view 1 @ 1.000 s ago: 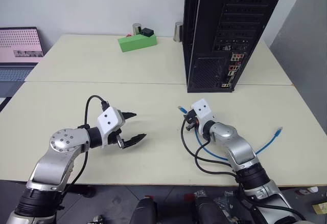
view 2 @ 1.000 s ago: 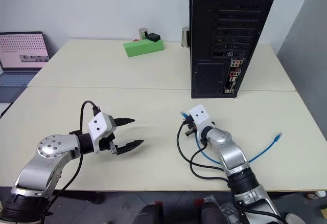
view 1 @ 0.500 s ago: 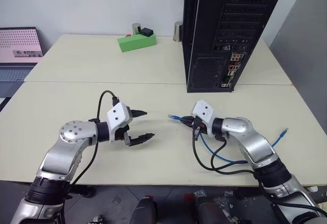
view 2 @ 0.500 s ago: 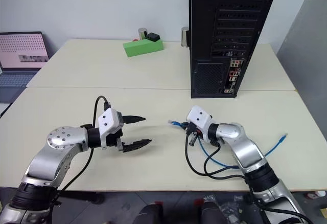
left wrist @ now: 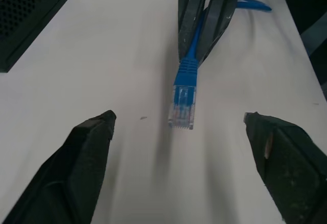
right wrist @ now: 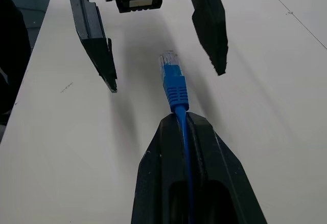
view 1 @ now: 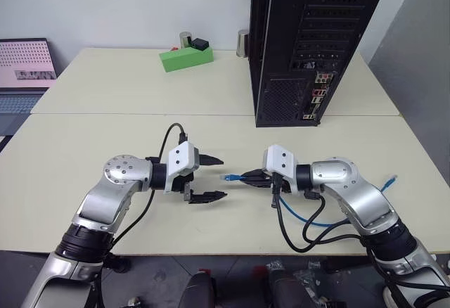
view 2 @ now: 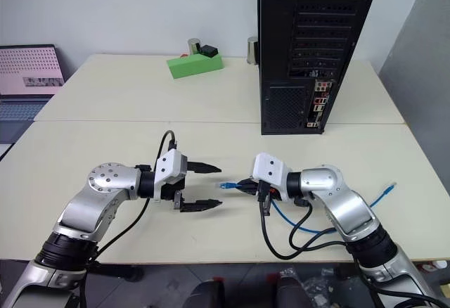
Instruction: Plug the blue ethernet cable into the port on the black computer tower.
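Blue ethernet cable [left wrist: 184, 88] pinched by right gripper [view 1: 247, 177]; plug tip just between left gripper's [view 1: 214, 178] spread fingers.

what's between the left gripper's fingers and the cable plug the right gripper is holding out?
Nothing. In the left wrist view the left gripper stands open, the blue ethernet cable plug's tip just between its fingertips, not touching them. Right gripper is shut on the cable.

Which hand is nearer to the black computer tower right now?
Right. The right hand holds the blue ethernet cable over the table in front of the black computer tower, almost below its rear panel. The left hand hangs open farther left, facing the plug.
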Controlling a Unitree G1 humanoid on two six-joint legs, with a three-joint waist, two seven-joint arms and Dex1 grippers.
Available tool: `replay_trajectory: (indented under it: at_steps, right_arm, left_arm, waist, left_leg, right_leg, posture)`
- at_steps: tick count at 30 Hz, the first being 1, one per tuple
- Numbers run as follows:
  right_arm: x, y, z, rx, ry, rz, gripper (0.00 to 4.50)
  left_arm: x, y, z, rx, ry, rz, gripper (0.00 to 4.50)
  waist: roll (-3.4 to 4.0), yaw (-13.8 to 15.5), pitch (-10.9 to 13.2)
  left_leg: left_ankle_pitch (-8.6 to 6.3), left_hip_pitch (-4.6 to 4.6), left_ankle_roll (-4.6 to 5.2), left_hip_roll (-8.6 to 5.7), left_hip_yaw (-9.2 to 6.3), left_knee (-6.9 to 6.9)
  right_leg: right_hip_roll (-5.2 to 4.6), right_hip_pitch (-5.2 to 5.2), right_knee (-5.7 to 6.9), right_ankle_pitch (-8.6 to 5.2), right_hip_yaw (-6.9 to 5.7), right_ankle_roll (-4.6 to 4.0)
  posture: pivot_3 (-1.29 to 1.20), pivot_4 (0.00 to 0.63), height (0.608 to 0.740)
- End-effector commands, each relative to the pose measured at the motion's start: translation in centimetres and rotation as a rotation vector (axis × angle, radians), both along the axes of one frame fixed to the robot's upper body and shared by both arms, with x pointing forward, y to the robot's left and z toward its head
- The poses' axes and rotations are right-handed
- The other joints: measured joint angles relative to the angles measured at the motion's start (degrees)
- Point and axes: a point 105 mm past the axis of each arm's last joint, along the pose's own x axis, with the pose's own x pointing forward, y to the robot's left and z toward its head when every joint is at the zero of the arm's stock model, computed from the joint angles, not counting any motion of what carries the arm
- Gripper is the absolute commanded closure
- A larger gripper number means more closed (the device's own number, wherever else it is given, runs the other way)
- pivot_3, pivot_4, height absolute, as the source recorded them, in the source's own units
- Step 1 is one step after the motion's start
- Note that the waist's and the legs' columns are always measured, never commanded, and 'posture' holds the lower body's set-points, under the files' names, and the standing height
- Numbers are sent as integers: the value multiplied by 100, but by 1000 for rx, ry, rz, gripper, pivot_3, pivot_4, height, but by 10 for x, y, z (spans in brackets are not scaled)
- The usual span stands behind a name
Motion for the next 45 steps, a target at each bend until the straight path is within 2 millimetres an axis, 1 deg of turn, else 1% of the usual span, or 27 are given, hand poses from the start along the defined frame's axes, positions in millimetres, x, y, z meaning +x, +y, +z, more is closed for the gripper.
replay_trajectory:
  at_steps: [1,10,12,13,16,22,24,25,26,28,30,31,33,34,36,39,41,43,45]
  right_arm:
    - [-5,2,10,5,-34,27,4500]
    - [-7,1,9,-10,-31,35,4500]
    - [-8,1,10,-12,-33,36,4500]
    - [-8,1,10,-12,-35,37,4500]
    - [-8,1,10,-22,-43,44,4500]
    - [-7,-3,5,-69,-51,52,4500]
    - [-8,-8,2,-105,-49,66,3982]
    - [-8,-12,1,-125,-51,73,3849]
    - [-8,-15,2,-136,-52,78,3524]
    - [-6,-25,6,-156,-56,74,3004]
    - [-4,-37,11,-172,-55,61,2592]
    - [-4,-42,14,-169,-41,51,2450]
    - [-4,-50,20,-134,0,25,1883]
    - [-5,-51,23,-75,53,4,1584]
    - [-8,-51,24,1,134,-16,1456]
    - [-10,-47,25,92,221,-36,1456]
    - [-12,-40,24,153,276,-49,1456]
    - [-12,-28,20,230,344,-60,1456]
    - [-11,-21,18,275,387,-71,1456]
  left_arm:
    - [-1,-4,9,-19,-17,-39,1120]
    - [2,-7,5,-17,-20,-50,3026]
    - [2,-8,3,-16,-22,-51,3372]
    - [2,-8,3,-16,-24,-51,3627]
    - [3,-9,1,-15,-32,-51,4213]
    - [4,-8,-4,1,-59,-54,4229]
    - [5,-7,-5,6,-80,-52,4229]
    - [5,-7,-5,6,-92,-52,4230]
    - [5,-7,-5,6,-100,-52,4230]
    - [6,-8,-6,9,-127,-54,4230]
    - [7,-8,-7,13,-162,-54,4237]
    - [8,-8,-7,16,-193,-54,4239]
    - [9,-9,-7,26,-266,-62,4240]
    - [9,-10,-9,46,-340,-80,4240]
    - [9,-12,-12,82,-467,-113,4240]
    - [11,-12,-14,108,-633,-148,4240]
    - [10,-13,-12,128,-806,-192,4240]
    - [8,-15,-7,108,-950,-217,4241]
    - [6,-16,-4,82,-1022,-228,4242]
  waist:
    - [0,0,0]
    - [0,0,0]
    - [0,1,0]
    - [0,1,0]
    - [0,1,0]
    - [0,1,0]
    - [0,6,0]
    - [0,11,0]
    - [0,18,0]
    - [0,22,0]
    - [0,28,0]
    - [-1,30,0]
    - [-1,32,0]
    - [-1,32,0]
    - [-1,30,0]
    - [-1,31,0]
    - [-1,37,0]
    - [-1,37,0]
    - [-1,38,0]
  left_leg:
    - [0,0,0,0,0,0]
    - [0,0,0,0,0,1]
    - [0,0,0,0,0,1]
    - [0,0,0,0,0,1]
    - [0,0,0,0,0,1]
    - [0,0,0,0,0,1]
    - [0,0,0,0,0,1]
    - [0,0,0,0,0,1]
    - [0,0,0,-1,0,1]
    - [0,0,0,-1,0,2]
    - [0,0,0,-1,0,2]
    - [0,0,0,-1,1,2]
    - [0,0,0,-2,1,3]
    - [0,0,0,-2,1,3]
    - [0,0,0,-1,0,3]
    - [0,1,0,-1,1,3]
    - [0,0,0,-2,0,4]
    - [0,0,0,-2,-1,4]
    - [0,0,0,-3,0,4]
  right_leg:
    - [0,0,0,0,0,0]
    - [0,0,0,0,0,0]
    - [0,0,0,0,0,0]
    - [0,0,0,0,0,0]
    - [0,0,0,0,0,0]
    - [0,0,0,0,0,0]
    - [0,0,0,0,0,0]
    - [0,0,0,0,0,0]
    - [0,0,-1,0,0,0]
    - [-1,0,-1,0,0,0]
    - [-1,0,-1,0,0,0]
    - [-1,0,-2,0,0,0]
    - [-3,2,-2,0,0,0]
    - [-3,2,-2,0,0,0]
    - [-2,2,-2,0,1,0]
    - [-2,4,-3,1,1,-1]
    - [-3,4,-2,1,1,-1]
    - [-3,4,-2,1,0,-1]
    - [-4,4,-2,1,1,0]
  posture:
    - [0,150,740]
    - [0,150,740]
    - [0,150,740]
    - [0,150,740]
    - [0,150,740]
    - [0,150,740]
    - [0,150,740]
    - [0,150,740]
    - [0,150,740]
    - [0,150,740]
    - [0,150,740]
    - [0,150,740]
    - [0,150,740]
    - [0,150,740]
    - [0,150,740]
    - [0,150,740]
    - [0,150,740]
    - [0,150,740]
    - [0,150,740]
